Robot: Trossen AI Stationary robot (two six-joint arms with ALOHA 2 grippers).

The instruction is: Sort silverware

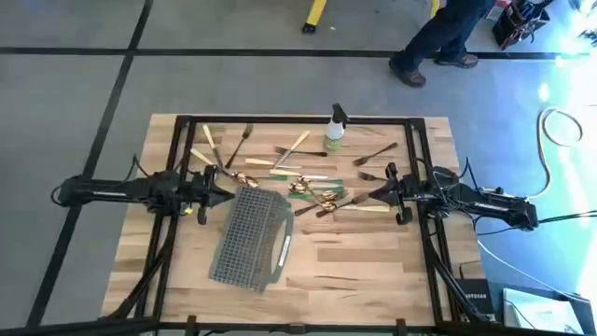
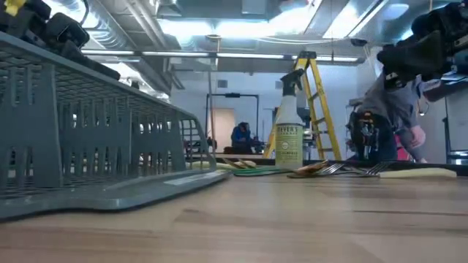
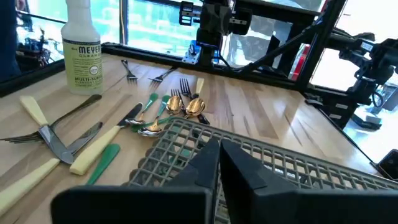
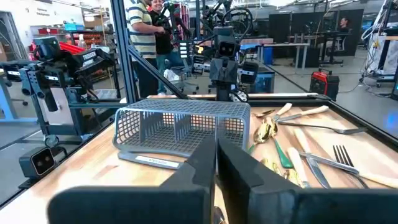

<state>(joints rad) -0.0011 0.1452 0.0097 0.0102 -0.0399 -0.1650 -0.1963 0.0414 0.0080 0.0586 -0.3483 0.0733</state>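
While both dark arms hang level over the pale butcher-block wooden table (image 1: 354, 271), nothing is held in either gripper. The left gripper (image 1: 227, 193) sits at the left side, its tip just beside the upper corner of the grey wire-mesh caddy (image 1: 250, 238); from its wrist view the two black wedge-shaped fingers (image 3: 245, 177) are drawn together with only a thin slit between them, empty. The right gripper (image 1: 375, 193) sits at the right side, pointing toward the centre; its fingers (image 4: 239, 171) likewise stand nearly closed, holding nothing.

The caddy is a rectangular basket of fine square grid, lying on its side left of centre, with inner dividers visible from the right wrist view.

The silverware (image 1: 312, 191) lies scattered loose on the far half of the table, between the two grippers and behind them. Noted pieces: slim cream-handled knives (image 1: 207, 159) at far left, dark bronze forks (image 1: 373, 154) at far right, a cluster of shiny gold spoons (image 3: 185, 107) near the centre just beside the caddy's far edge, and green-handled pieces (image 3: 104, 163) among them. Several pieces overlap or cross.

A pale translucent plastic spray bottle with black trigger (image 1: 335, 128) stands upright at the far edge, centre. A person in dark trousers (image 1: 438, 37) walks on the grey floor beyond the table.
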